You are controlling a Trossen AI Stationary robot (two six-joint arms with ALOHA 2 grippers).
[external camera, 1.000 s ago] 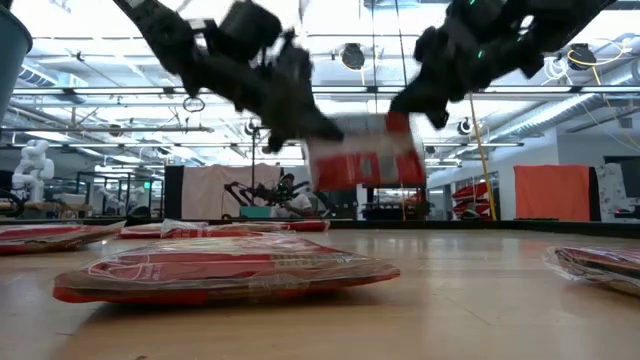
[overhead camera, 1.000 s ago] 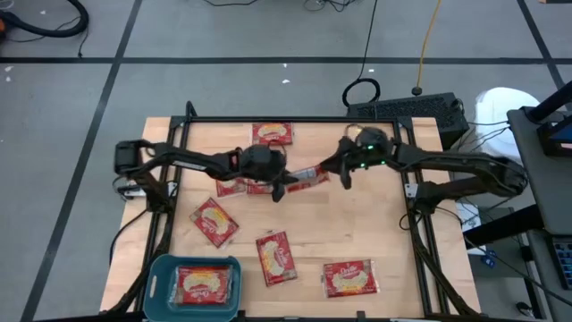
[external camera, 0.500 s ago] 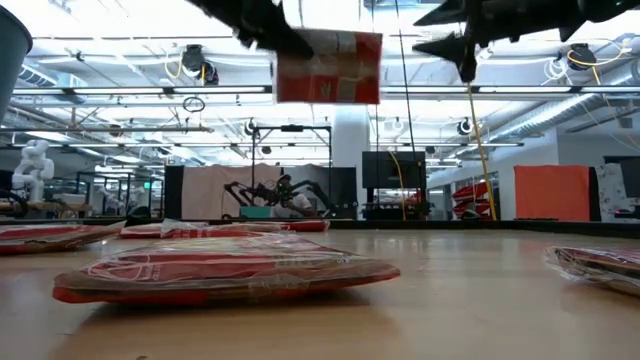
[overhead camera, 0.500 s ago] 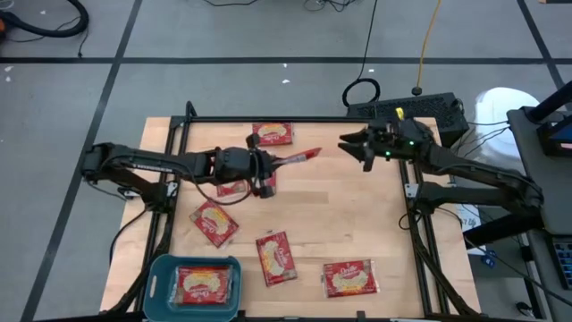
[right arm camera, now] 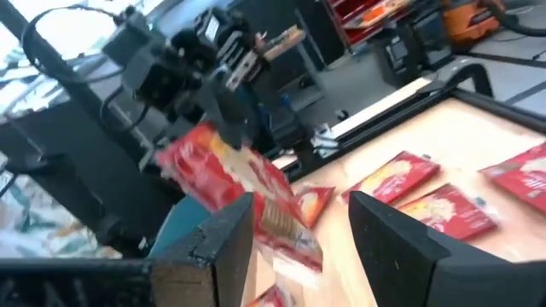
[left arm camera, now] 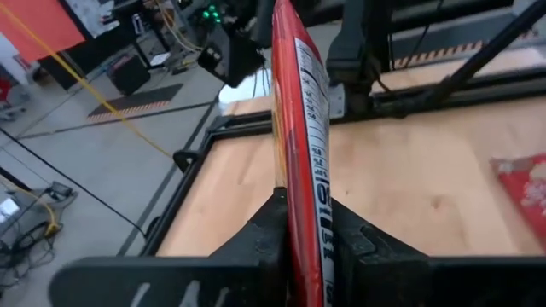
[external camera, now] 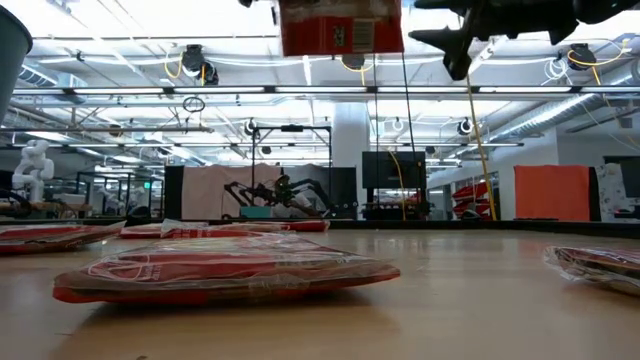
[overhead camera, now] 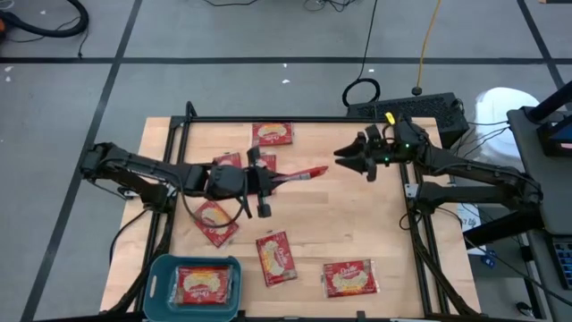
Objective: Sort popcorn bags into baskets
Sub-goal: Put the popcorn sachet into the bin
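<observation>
My left gripper [overhead camera: 268,183] is over the table's middle, shut on a red popcorn bag [overhead camera: 300,173] held high above the wood; the bag also shows at the top of the low view [external camera: 340,25]. My right gripper [overhead camera: 344,159] hangs open a little to the bag's right, with nothing between its fingers [right arm camera: 229,243]. Several other popcorn bags lie flat on the table [overhead camera: 272,134] [overhead camera: 213,224] [overhead camera: 276,258]. The teal basket [overhead camera: 161,273] stands at the near left corner with one bag [overhead camera: 198,286] lying in it. My left gripper pinches the bag's near end [left arm camera: 300,223] between its two fingers, one on each flat face. The fingers reach in about level from the table's left, along the bag. The bag stands on edge, sticks out toward the right gripper and is lifted clear.
Another bag [overhead camera: 349,278] lies near the front right. Black frame rails [overhead camera: 420,241] run along the table's left, right and far sides. Bare wood [overhead camera: 357,215] lies right of the middle.
My right gripper has opened, let go of the bag and drawn back up toward the far right. My left gripper has risen with the bag, rolling it from slanted flat onto its edge, clear of the table.
</observation>
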